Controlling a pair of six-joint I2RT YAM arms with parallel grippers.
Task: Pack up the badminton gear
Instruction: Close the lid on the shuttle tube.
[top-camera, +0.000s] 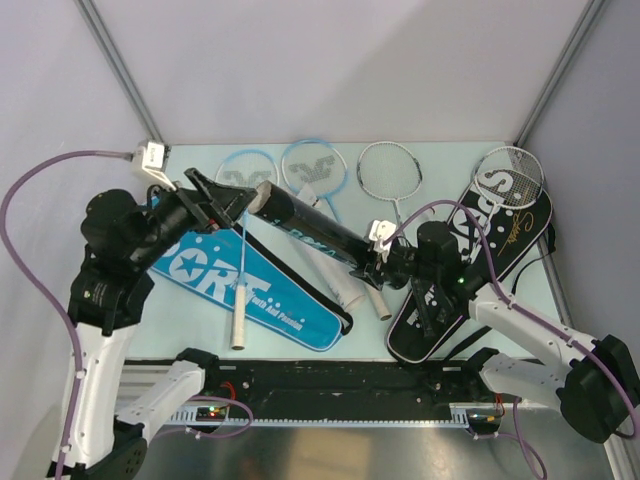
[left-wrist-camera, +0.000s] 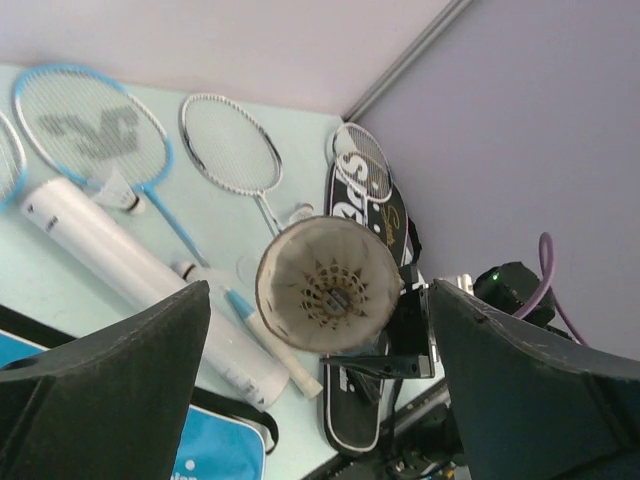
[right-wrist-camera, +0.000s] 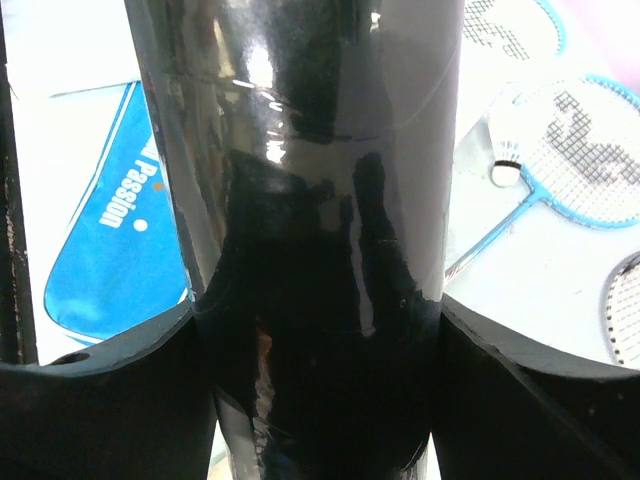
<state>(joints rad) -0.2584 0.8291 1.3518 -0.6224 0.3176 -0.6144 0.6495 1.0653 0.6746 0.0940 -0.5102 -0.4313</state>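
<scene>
- The left gripper (top-camera: 232, 198) stands wide open and empty, facing the open mouth of the black tube (top-camera: 310, 232).
- The blue "SPORT" cover (top-camera: 285, 305) lies flat on the table, with a light-blue racket (top-camera: 246, 172) across it.
- The black tube slants over the white tube (top-camera: 338, 278), with shuttlecocks (left-wrist-camera: 330, 292) nested inside.
- The right gripper (top-camera: 372, 265) is clamped on the black tube's other end.
- The black cover (top-camera: 520, 236) lies far right, with a silver racket (top-camera: 508, 176) on it.

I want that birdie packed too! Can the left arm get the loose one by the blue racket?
Probably yes. The left gripper is open and empty, and the shuttlecock lies uncovered. It need only skirt the black tube the right gripper holds.
</scene>
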